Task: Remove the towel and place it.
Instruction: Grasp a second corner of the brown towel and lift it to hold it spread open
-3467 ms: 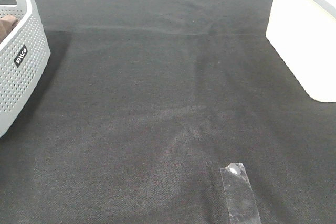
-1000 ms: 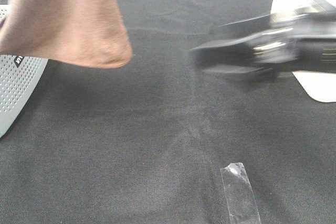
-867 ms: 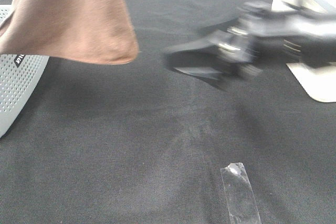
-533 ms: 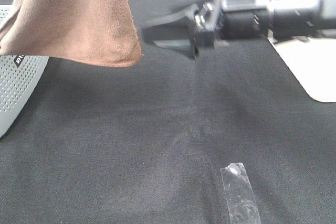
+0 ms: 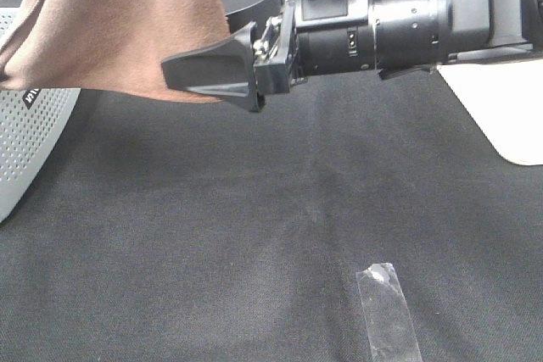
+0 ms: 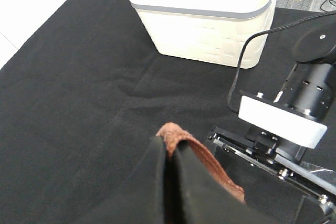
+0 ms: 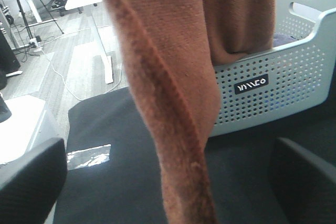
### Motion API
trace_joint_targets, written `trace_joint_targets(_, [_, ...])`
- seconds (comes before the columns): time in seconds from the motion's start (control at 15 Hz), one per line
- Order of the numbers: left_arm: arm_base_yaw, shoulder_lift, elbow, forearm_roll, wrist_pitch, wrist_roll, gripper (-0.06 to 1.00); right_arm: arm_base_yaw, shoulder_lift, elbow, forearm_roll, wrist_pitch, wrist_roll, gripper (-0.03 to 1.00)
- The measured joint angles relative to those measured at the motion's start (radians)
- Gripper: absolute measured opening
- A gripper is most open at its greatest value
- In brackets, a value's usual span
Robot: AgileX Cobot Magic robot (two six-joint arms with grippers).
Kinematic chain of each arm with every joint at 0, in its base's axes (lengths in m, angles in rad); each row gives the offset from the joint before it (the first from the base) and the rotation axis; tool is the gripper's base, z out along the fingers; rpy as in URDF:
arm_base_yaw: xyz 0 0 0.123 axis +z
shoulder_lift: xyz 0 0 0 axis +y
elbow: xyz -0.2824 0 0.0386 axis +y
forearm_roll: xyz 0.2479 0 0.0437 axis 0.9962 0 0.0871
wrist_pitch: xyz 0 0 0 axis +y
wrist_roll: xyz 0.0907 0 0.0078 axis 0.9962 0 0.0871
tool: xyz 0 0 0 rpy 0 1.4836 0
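Note:
The reddish-brown towel [image 5: 119, 23] hangs in the air at the far left, above the black cloth. My left gripper [image 6: 169, 145] is shut on a bunched fold of the towel [image 6: 176, 134]; the exterior high view does not show this gripper. My right gripper [image 5: 225, 44] reaches in from the right at the towel's lower right corner. Its jaws stand wide open. In the right wrist view the towel's [image 7: 173, 77] stitched edge hangs between the two black fingers [image 7: 37, 179], touching neither.
A grey perforated basket [image 5: 34, 125] stands at the left edge, just below and behind the towel. A white bin [image 5: 501, 99] sits at the right. A strip of clear tape [image 5: 388, 311] lies on the black cloth [image 5: 212, 235] near the front.
My right arm has swung in from the right to the towel's hanging corner, jaws still open. The towel has drifted slightly to the right in the left gripper's hold.

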Motion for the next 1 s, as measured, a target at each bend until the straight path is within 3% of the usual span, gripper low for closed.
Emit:
trace_joint_targets(0.13, [0.0,0.004,0.0,-0.002,0.0,0.0,0.0,0.0,0.0,0.0,0.0,-0.01,0.0,0.88])
trace_joint_targets(0.2, [0.0,0.006,0.0,-0.005,-0.001,0.0,0.0,0.0,0.0,0.0,0.0,-0.014,0.0,0.76])
trace_joint_targets(0.47, [0.0,0.012,0.0,-0.018,-0.001,0.0,0.0,0.0,0.0,0.0,0.0,-0.053,0.009,0.04])
trace_joint_targets(0.8, [0.0,0.012,0.0,-0.021,-0.001,0.0,0.0,0.0,-0.001,0.0,0.0,-0.081,0.076,0.0])
trace_joint_targets(0.93, [0.0,0.012,0.0,-0.021,-0.001,0.0,0.0,0.0,-0.025,-0.003,-0.018,-0.137,0.221,0.0])
trace_joint_targets(1.0, [0.0,0.012,0.0,-0.021,-0.002,0.0,0.0,0.0,-0.057,-0.028,-0.104,-0.177,0.358,0.0])
